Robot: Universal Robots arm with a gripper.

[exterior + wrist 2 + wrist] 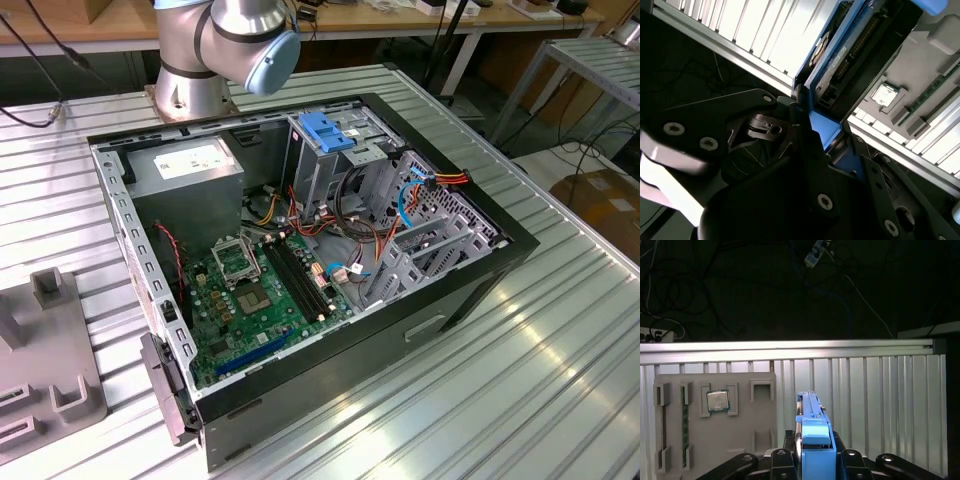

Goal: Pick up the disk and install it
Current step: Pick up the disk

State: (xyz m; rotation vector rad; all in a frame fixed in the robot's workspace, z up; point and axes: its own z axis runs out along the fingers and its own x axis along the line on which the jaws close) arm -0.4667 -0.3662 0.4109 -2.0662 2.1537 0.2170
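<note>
Gripper (814, 462) around one disk (812, 432)

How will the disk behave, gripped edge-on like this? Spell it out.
The disk is likely stiff: it stands straight out of the jaws without sagging. Its grey metal body is probably heavy for its size. The smooth blue rail could slip, and the exposed connector pins look fragile.

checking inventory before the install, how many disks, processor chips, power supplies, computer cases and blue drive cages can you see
disk: 1
processor chip: 1
power supply: 1
computer case: 1
blue drive cage: 1
total: 5
</note>
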